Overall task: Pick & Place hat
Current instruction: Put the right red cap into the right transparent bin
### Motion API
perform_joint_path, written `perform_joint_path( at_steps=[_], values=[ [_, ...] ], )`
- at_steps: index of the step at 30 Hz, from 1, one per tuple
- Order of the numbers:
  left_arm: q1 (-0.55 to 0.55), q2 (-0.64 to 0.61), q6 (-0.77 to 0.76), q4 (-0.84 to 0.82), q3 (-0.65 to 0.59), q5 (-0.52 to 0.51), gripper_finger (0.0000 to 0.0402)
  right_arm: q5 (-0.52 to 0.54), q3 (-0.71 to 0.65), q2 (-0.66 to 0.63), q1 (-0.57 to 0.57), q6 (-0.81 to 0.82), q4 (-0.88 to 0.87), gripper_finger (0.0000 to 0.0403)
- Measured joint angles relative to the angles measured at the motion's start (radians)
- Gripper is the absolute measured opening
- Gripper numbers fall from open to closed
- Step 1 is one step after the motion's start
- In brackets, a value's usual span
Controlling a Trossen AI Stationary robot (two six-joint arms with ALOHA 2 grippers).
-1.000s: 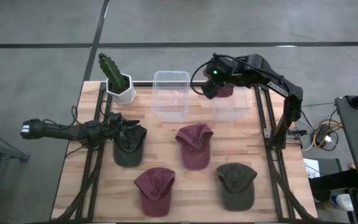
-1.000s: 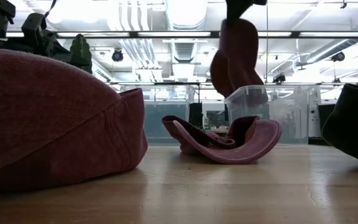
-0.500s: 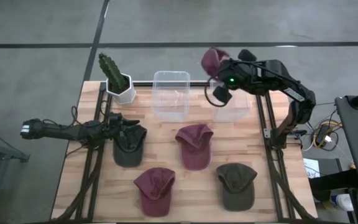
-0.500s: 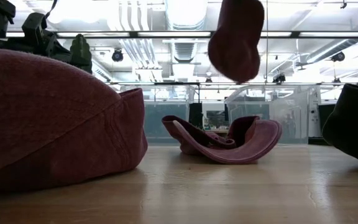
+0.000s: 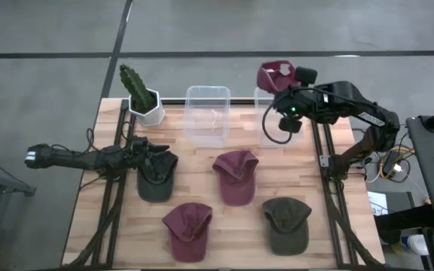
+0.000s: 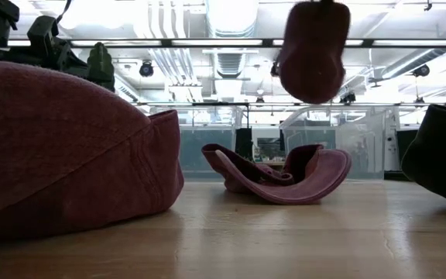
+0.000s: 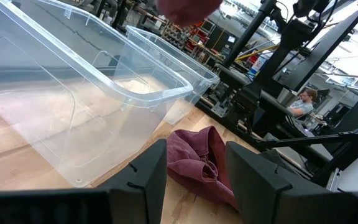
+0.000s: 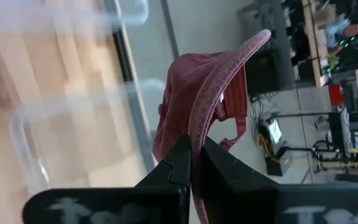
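- Since the earlier frames, the right gripper [image 5: 286, 74] has moved its maroon cap [image 5: 274, 73] a little to the right and up, and the cap still hangs in the air high above the right-hand bin.
- Its jaws are pinched tight on the cap's brim, as the right wrist view shows [image 8: 194, 163]; the right arm is folded, with its elbow out over the table's right side.
- The left gripper [image 5: 157, 158] reaches in low from the left; its jaws are spread above a dark green cap [image 5: 157, 179].
- Four caps lie on the tabletop: two maroon, one at the centre [image 5: 235, 175] and one near the front [image 5: 187, 230], and two dark green, the second [image 5: 286, 224] at front right.
- Two clear plastic bins stand at the back, the left bin [image 5: 207, 114] and the right bin [image 5: 280, 129], neither holding a cap.
- A potted cactus [image 5: 140, 94] stands at the back left corner.
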Motion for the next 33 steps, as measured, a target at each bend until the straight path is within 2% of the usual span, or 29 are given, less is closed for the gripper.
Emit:
perform_joint_path(
  at_steps=[5,11,16,24,33],
  values=[
    [0.0,0.0,0.0,0.0,0.0,0.0,0.0155,-0.012,-0.183,-0.082,0.019,0.069,-0.001,0.0012],
    [0.0,0.0,0.0,0.0,0.0,0.0,0.0155,0.008,-0.319,-0.094,0.085,0.097,-0.001,0.0012],
    [0.0,0.0,0.0,0.0,0.0,0.0,0.0155,0.096,-0.387,-0.071,0.116,0.096,0.002,0.0012],
    [0.0,0.0,0.0,0.0,0.0,0.0,0.0155,0.08,-0.448,-0.063,0.136,0.184,0.007,0.0012],
    [0.0,0.0,0.0,0.0,0.0,0.0,0.0155,0.07,-0.481,-0.062,0.203,0.182,0.073,0.0012]
  ],
)
